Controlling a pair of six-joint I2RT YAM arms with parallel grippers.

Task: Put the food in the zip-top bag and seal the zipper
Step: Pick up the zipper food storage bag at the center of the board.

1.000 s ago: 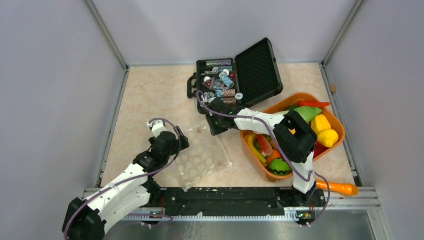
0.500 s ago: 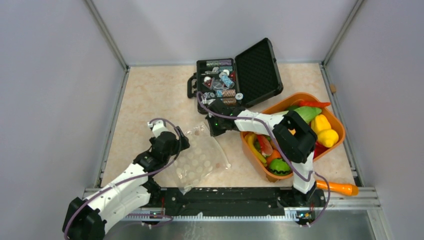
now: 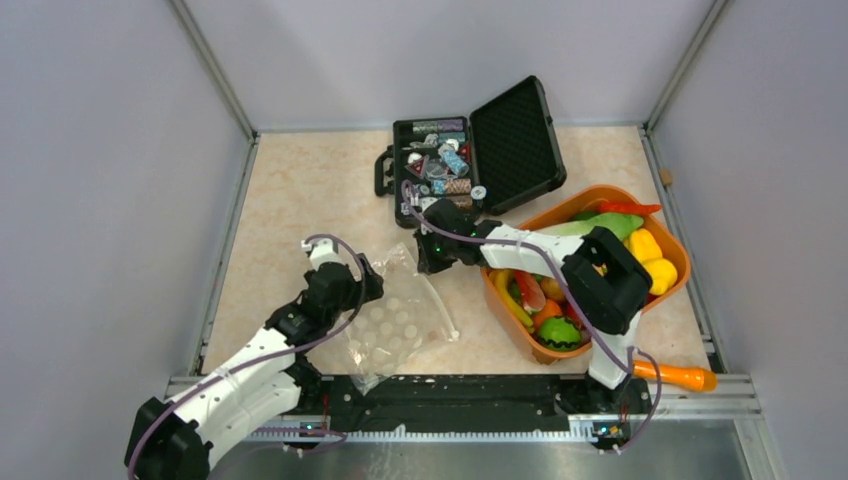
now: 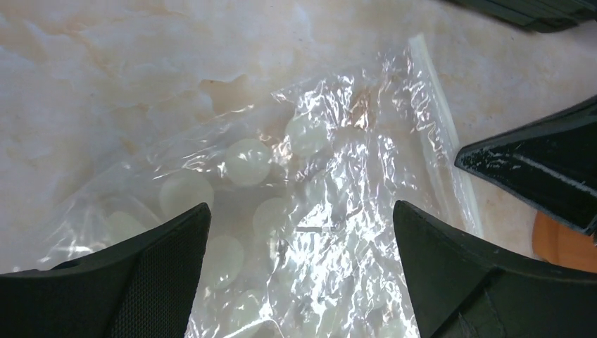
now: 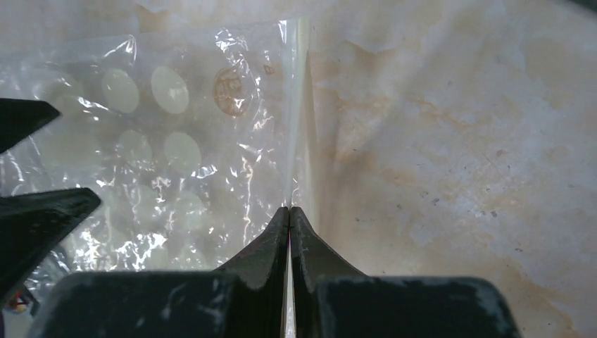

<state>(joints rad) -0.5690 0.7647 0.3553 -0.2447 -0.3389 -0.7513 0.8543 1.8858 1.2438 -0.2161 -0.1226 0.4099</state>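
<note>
The pale marbled surface carries a clear bag near the front, an open black case behind, an orange tub right.

1. The zip-top bag under the right end effector was thin clear plastic, crinkled and glossy, with matt whitish dots.
2. The zipper ahead of it was a smooth whitish-clear plastic strip.
3. The tabletop beside it looked like smooth, pale marbled stone.
4. The left end effector had matt black fingers, one finely textured.
</note>
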